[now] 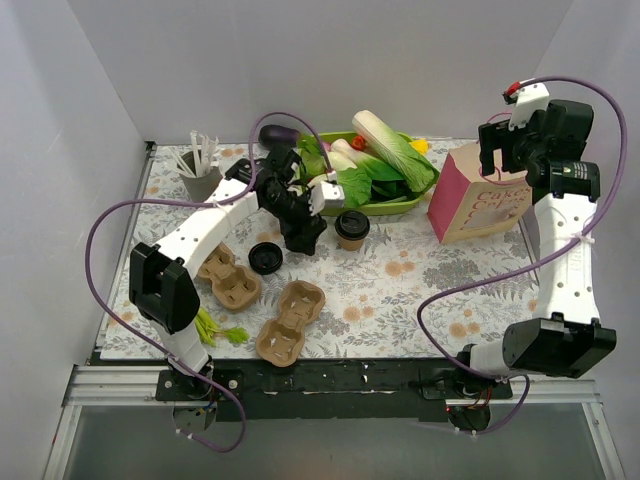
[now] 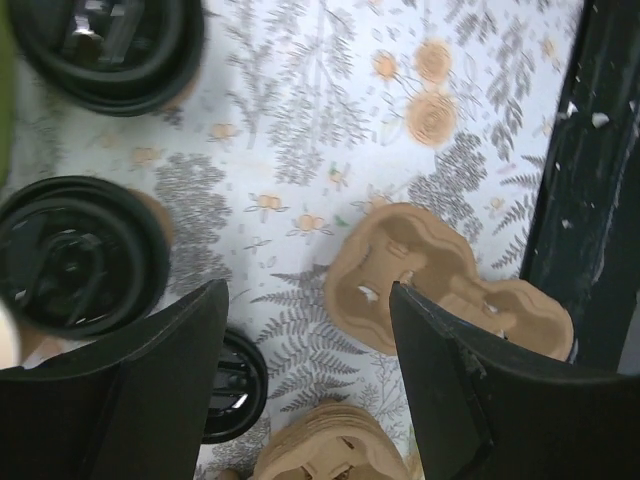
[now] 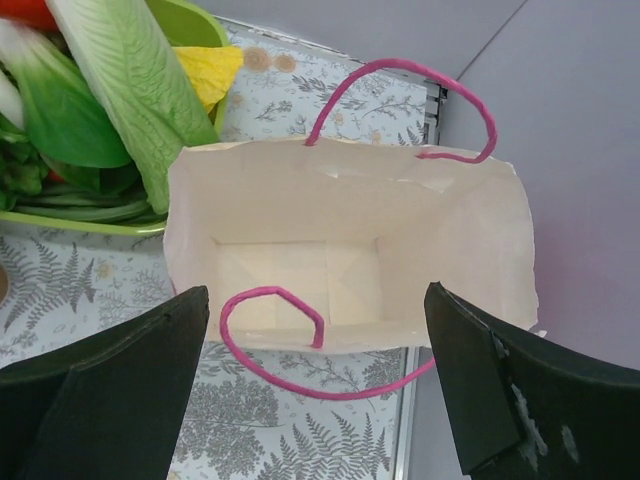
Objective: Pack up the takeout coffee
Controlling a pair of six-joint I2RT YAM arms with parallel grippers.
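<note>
Three plain white walls [image 1: 70, 120] box in the surface [image 1: 430, 270], which carries a pale sheet printed with grey ferns and orange flowers. A black rail [image 1: 330, 378] runs along its near edge, where both arms are bolted.

A green tray [image 1: 395, 207] heaped with leafy vegetables sits at the far side, with a dark aubergine [image 1: 279, 131] just behind its left end. A grey cup of white sticks [image 1: 200, 170] stands in the far left corner. A paper bag [image 3: 350, 250] with pink handles stands upright and open at the far right, near the right wall. Two brown pulp cup trays lie front left: one [image 1: 228, 278] is beside the left arm, the other [image 1: 290, 322] nearer the middle.

One lidded cup [image 1: 352, 228] stands just in front of the green tray. A second lidded cup [image 2: 75, 255] shows only in the left wrist view, close beside one finger. A loose black lid [image 1: 266, 257] lies flat between the first cup tray and the left gripper [image 2: 308, 300], whose jaws are apart over bare print and hold nothing. The right gripper [image 3: 315, 295] hovers above the bag's mouth, jaws wide and empty.

The broadest open stretch of sheet lies in front of the bag, between the nearer cup tray and the right arm. A purple cable [image 1: 432, 300] loops across its front right part.
</note>
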